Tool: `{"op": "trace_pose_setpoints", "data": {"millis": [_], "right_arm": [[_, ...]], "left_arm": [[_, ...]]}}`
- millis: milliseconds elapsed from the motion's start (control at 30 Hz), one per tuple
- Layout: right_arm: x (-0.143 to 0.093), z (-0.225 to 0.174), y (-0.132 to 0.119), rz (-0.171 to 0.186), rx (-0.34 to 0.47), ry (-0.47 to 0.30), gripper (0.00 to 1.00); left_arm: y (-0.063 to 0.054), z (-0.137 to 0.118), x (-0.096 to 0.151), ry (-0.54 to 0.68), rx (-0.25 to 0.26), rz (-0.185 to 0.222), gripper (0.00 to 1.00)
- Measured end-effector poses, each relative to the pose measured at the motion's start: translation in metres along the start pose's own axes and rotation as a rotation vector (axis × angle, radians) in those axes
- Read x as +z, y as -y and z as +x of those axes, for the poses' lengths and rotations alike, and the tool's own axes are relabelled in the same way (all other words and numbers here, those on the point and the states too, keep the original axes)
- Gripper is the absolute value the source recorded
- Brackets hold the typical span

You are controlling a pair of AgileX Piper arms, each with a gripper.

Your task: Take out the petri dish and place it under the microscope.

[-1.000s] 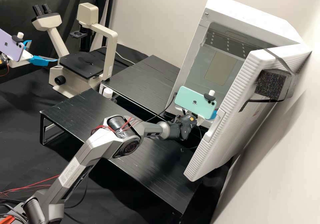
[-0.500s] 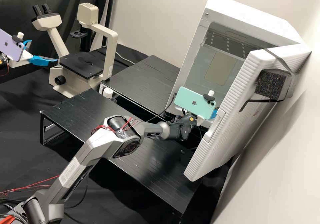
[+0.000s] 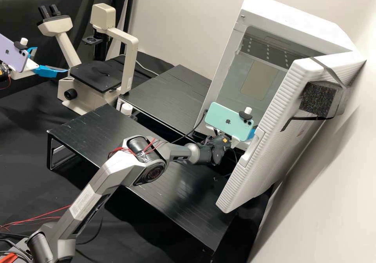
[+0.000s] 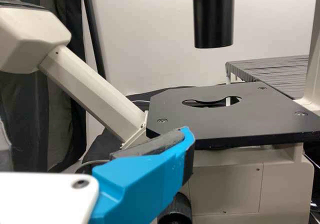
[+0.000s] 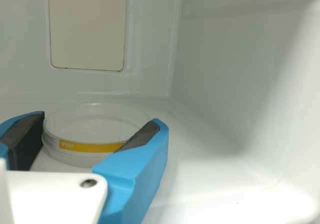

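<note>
At the high view's left edge my left gripper (image 3: 51, 60) stands open beside the microscope (image 3: 98, 75). In the left wrist view one finger of the left gripper (image 4: 100, 129) shows before the black stage (image 4: 200, 119). My right gripper (image 3: 252, 133) is in the opening of the white cabinet (image 3: 297, 20), partly hidden by a green phone. Inside, the clear petri dish (image 5: 95, 126) with a yellow label lies flat on the white floor. The right gripper (image 5: 101, 121) is closed, one finger at either side of the dish; whether the pads touch it, I cannot tell.
The cabinet's thick white door (image 3: 266, 137) stands swung out beside the right arm's wrist. Two low black platforms (image 3: 164, 94) lie between microscope and cabinet. The cabinet's side wall (image 5: 235, 74) rises beside the right gripper. A small white-capped item (image 3: 126, 109) stands between the platforms.
The right arm's wrist and phone have sunk very slightly in the high view. The left arm, microscope and cabinet have kept their places.
</note>
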Motion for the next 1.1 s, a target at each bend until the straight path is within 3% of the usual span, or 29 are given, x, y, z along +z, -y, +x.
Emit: {"op": "trace_pose_setpoints", "data": {"millis": [733, 800, 933, 1100], "right_arm": [[0.012, -0.061, -0.014, 0.077, 0.034, -0.039, 0.0], [0.012, -0.069, -0.016, 0.088, 0.046, -0.049, 0.0], [0.012, -0.086, -0.015, 0.145, 0.079, -0.049, 0.0], [0.01, -0.108, -0.007, 0.145, 0.111, -0.039, 0.0]], "left_arm": [[0.0, 0.0, 0.0, 0.0, 0.0, 0.0, 1.0], [0.0, 0.0, 0.0, 0.0, 0.0, 0.0, 1.0], [0.0, 0.0, 0.0, 0.0, 0.0, 0.0, 1.0], [0.0, 0.0, 0.0, 0.0, 0.0, 0.0, 1.0]]}}
